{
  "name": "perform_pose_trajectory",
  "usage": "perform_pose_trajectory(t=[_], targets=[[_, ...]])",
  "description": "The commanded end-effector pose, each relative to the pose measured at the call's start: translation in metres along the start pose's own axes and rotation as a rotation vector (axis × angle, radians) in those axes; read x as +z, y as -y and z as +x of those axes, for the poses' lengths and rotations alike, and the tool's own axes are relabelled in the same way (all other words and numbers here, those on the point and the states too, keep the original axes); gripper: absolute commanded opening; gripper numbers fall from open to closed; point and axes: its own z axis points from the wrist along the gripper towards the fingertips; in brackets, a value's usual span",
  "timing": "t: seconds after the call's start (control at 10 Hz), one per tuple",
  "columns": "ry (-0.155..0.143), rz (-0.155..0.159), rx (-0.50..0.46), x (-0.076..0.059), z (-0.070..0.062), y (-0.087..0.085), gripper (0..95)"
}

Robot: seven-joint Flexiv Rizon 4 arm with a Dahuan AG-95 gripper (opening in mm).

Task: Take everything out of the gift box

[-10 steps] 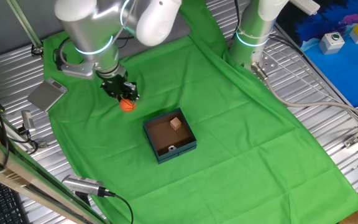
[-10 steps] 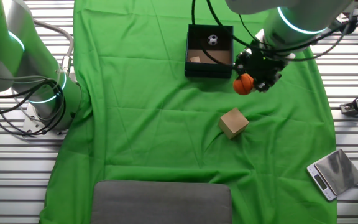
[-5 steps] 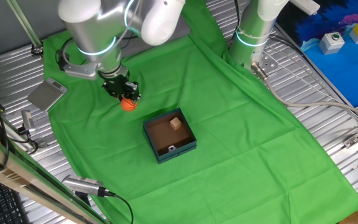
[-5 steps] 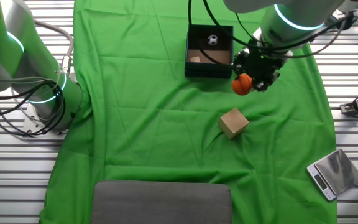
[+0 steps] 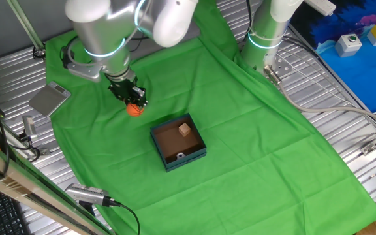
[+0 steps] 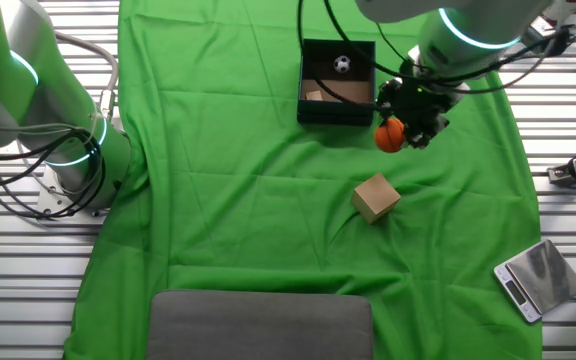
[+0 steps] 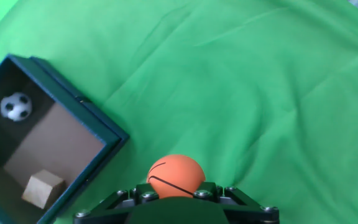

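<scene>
The gift box sits on the green cloth, dark teal outside and brown inside. In it lie one tan wooden cube and the tiny soccer ball. My gripper is shut on the orange ball and holds it over the cloth beside the box, outside it. The second tan cube lies on the cloth away from the box; my arm hides it in the one fixed view.
A flat grey plate lies at the cloth's edge. A small silver scale sits across the cloth's edge. A second robot arm base stands at the cloth's side. Metal slats surround the cloth.
My gripper with the orange ball has stayed in place. The box and its contents have not moved.
</scene>
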Motion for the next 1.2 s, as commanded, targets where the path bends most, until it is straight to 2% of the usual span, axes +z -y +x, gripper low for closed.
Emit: perform_pose_trajectory(t=[0.1, 0.4, 0.5, 0.7, 0.9, 1.2], targets=[[-0.008, 0.021, 0.009, 0.000, 0.000, 0.003, 0.0], [0.021, 0.031, -0.007, 0.000, 0.003, 0.030, 0.0], [0.031, 0.026, -0.011, 0.001, 0.000, 0.034, 0.0], [0.036, 0.040, -0.022, 0.011, -0.010, 0.044, 0.0], [0.055, 0.047, -0.052, 0.021, -0.011, 0.053, 0.0], [0.057, 0.052, -0.078, 0.027, -0.010, 0.063, 0.0]])
